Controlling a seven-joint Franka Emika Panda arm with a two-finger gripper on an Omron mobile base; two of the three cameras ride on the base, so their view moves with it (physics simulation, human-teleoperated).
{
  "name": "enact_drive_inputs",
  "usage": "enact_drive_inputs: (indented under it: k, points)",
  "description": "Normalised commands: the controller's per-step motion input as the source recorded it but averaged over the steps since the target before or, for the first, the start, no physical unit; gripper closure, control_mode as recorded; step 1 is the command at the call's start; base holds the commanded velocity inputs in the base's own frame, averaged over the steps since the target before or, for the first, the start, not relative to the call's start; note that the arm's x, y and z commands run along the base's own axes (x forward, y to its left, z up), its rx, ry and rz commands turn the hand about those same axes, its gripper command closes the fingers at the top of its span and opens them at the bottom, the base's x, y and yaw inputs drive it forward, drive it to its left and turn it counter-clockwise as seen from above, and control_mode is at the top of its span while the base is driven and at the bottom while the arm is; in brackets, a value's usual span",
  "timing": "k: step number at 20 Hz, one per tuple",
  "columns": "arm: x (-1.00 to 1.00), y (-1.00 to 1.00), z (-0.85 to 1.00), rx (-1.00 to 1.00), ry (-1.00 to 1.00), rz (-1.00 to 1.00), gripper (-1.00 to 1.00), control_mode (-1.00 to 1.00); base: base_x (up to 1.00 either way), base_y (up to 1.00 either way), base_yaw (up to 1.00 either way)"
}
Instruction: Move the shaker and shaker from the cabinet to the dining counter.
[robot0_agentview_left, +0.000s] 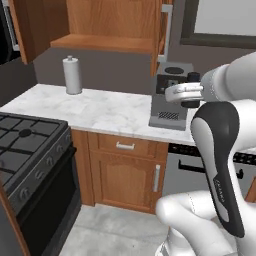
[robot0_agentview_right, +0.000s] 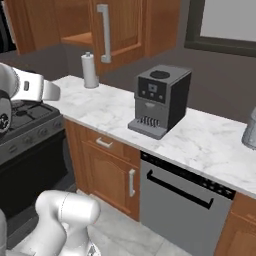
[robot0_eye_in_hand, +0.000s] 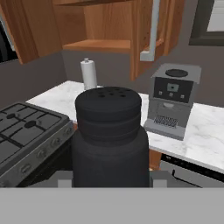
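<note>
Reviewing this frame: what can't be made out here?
- Finger contact on the shaker: hand view; the shaker's body covers the fingertips, so the grip can't be confirmed.
- Upper cabinet interior: cut off by the top edge in both base views.
- Object at the right base view's right edge: cropped, unidentifiable.

Matt black ridged shaker, brown wood-grain cabinet, smooth veined marble worktop, grey metal-look coffee machine

My white arm reaches in from the left above the stove. A grey coffee machine stands at the middle of the marble bench, near its front edge. A tall white cylinder stands at the bench's far left end, below the open cabinet.
</note>
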Motion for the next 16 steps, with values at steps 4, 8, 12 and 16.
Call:
enact_drive_inputs:
  k: [4, 8, 12, 16]
  points:
    - [0.0, 0.0, 0.0, 0.0, 0.0, 0.0, 1.0, 1.0, -0.06, -0.09, -0.3]
    - [0.0, 0.0, 0.0, 0.0, 0.0, 0.0, 1.0, 1.0, -0.18, -0.48, -0.52]
    - [0.0, 0.0, 0.0, 0.0, 0.0, 0.0, 1.0, 1.0, -0.08, -0.46, -0.65]
    - [0.0, 0.0, 0.0, 0.0, 0.0, 0.0, 1.0, 1.0, 0.0, -0.62, -0.76]
